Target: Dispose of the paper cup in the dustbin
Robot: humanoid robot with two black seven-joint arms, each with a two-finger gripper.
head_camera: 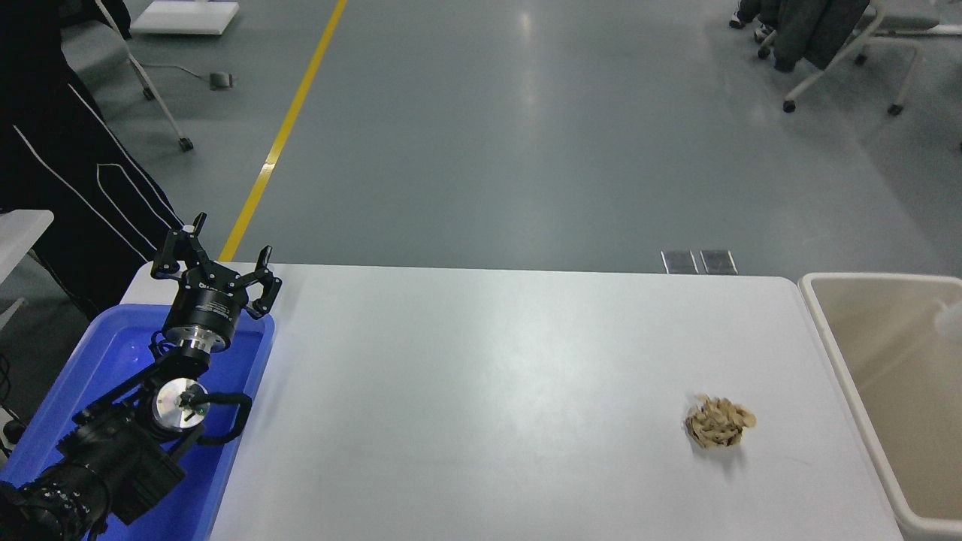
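Note:
The beige dustbin (pixel 827 330) stands off the white table's right edge, its inside mostly bare. A pale, blurred white shape (pixel 948 319) shows at the picture's right edge over the bin; I cannot tell whether it is the paper cup. No clear paper cup shows on the table. My left gripper (pixel 229 242) is open and empty, parked above the far end of the blue tub at the lower left. My right arm is out of view.
A crumpled tan paper wad (pixel 719 422) lies on the white table (pixel 481 376) near its right side. The bright blue tub (pixel 98 361) sits at the table's left end. A person in dark clothes (pixel 68 165) stands at far left. Chairs stand on the floor beyond.

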